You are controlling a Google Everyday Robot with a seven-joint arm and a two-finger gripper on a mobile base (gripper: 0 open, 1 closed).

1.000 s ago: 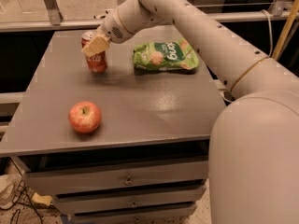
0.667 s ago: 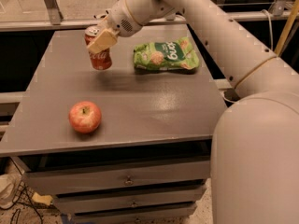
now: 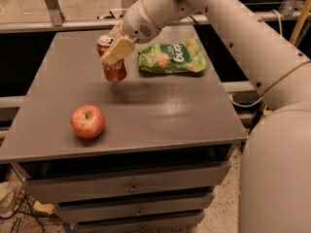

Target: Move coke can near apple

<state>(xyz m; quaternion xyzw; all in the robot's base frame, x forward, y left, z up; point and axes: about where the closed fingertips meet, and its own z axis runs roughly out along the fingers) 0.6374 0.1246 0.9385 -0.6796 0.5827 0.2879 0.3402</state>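
Over the last second the arm [image 3: 233, 28] has shifted slightly to the right in the upper left of the frame. Its gripper [image 3: 115, 50], fingers clamped across the upper half of the coke can [image 3: 113, 69], has lifted the can clear, so it now hangs tilted in the upper left. I judge the pick done and the carry begun, with the apple [image 3: 88, 122] well apart at lower left. Counted: one arm, one table, one green snack bag [image 3: 171, 58] at upper centre, one apple, one coke can, one gripper.
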